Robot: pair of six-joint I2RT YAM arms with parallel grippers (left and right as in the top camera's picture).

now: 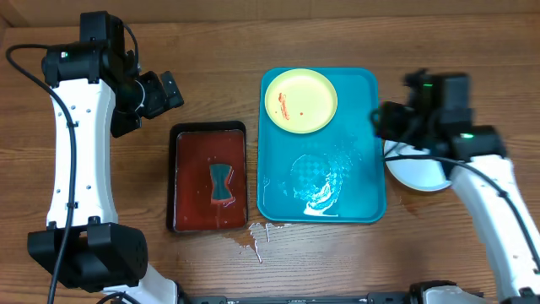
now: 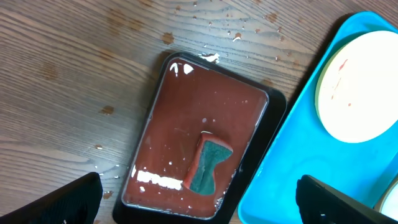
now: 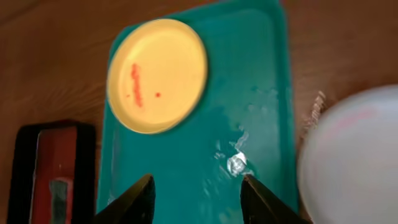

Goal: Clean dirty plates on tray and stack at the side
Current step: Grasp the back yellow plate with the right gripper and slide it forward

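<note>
A yellow-green rimmed plate [image 1: 301, 100] with reddish smears lies at the far end of the turquoise tray [image 1: 359, 181]; it also shows in the right wrist view as a plate [image 3: 157, 74] on the tray [image 3: 255, 74]. Beside the tray's right edge, on the table, rests a white plate [image 1: 419, 173], partly hidden under my right arm. My right gripper [image 1: 381, 121] hovers over the tray's right rim, open, with nothing between its fingers [image 3: 140, 199]. My left gripper [image 1: 169, 91] hangs wide open, high over the table at the far left.
A black tray [image 1: 181, 135] of reddish-brown liquid holds a teal sponge [image 1: 221, 183], left of the turquoise tray. Water pools on the turquoise tray's near half [image 1: 321, 190]. Drops lie on the wood [image 1: 257, 238] in front of both trays.
</note>
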